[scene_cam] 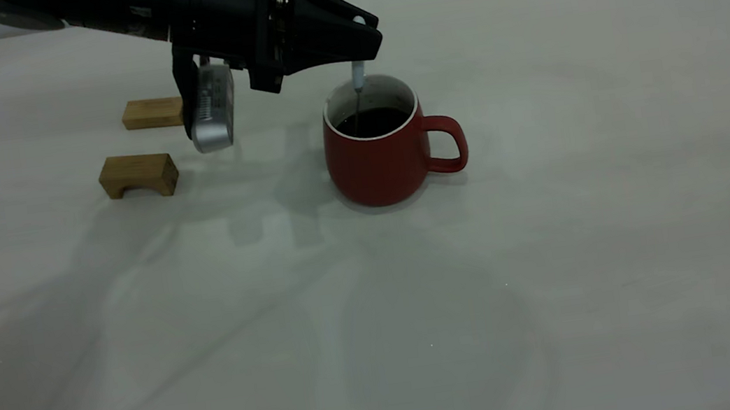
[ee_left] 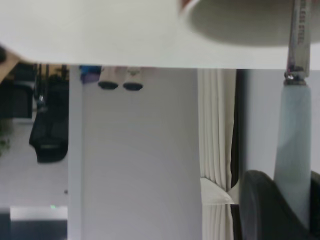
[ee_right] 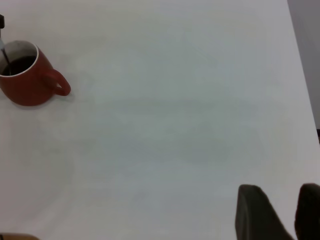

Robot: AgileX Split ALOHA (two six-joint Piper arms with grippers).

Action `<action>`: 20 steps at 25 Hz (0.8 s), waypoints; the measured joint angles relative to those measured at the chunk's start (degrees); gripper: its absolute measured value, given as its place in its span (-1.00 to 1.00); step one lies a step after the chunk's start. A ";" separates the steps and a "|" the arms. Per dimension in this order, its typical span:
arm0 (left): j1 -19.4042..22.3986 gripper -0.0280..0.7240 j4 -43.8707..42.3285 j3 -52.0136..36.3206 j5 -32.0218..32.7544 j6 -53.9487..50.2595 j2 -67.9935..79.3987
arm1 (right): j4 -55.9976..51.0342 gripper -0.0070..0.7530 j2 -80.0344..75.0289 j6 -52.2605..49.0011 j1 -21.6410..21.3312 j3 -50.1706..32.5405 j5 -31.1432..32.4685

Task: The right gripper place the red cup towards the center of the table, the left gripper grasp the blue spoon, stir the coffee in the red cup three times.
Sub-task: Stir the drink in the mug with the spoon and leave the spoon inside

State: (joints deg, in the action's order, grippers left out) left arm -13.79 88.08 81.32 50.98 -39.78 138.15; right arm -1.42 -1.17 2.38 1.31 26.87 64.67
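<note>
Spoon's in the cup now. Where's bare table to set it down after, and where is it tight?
Bare table runs right of the cup's handle and across the whole near side. It is tight on the left, where two wood blocks sit under the left gripper, which holds the spoon in the coffee.

The bowl of the blue spoon (scene_cam: 358, 93) is hidden below the coffee (scene_cam: 372, 121). The handle top is covered by the left end effector (scene_cam: 367, 49). In the right wrist view, the right end effector (ee_right: 279, 212) is cut off by the frame edge, only two fingertips being shown.
</note>
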 joint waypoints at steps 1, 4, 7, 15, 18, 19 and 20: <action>0.00 -0.46 0.86 0.00 -0.27 2.22 0.11 | 0.00 -0.36 0.00 0.00 0.00 0.00 0.00; 0.00 -0.46 4.83 0.00 1.75 6.69 0.94 | 0.00 -0.36 0.00 0.00 0.00 0.00 0.00; 0.00 -0.46 8.04 0.00 7.54 7.23 2.70 | 0.00 -0.36 0.00 0.00 0.00 0.00 0.00; 0.00 -0.46 -0.12 0.00 6.02 -2.98 2.08 | 0.00 -0.36 0.00 0.00 0.00 0.00 0.00; 0.00 -0.46 -2.20 0.00 1.07 -0.60 0.28 | 0.00 -0.36 0.00 0.00 0.00 0.00 0.00; 0.00 -0.46 -1.93 0.00 0.22 1.91 0.13 | 0.00 -0.36 0.00 0.00 0.00 0.00 0.00; 0.00 -0.46 -1.28 0.00 -0.13 4.61 0.13 | 0.00 -0.36 0.00 0.00 0.00 0.00 0.00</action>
State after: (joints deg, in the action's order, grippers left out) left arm -13.79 86.80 81.32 50.85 -35.17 138.28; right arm -1.42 -1.17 2.38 1.31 26.87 64.67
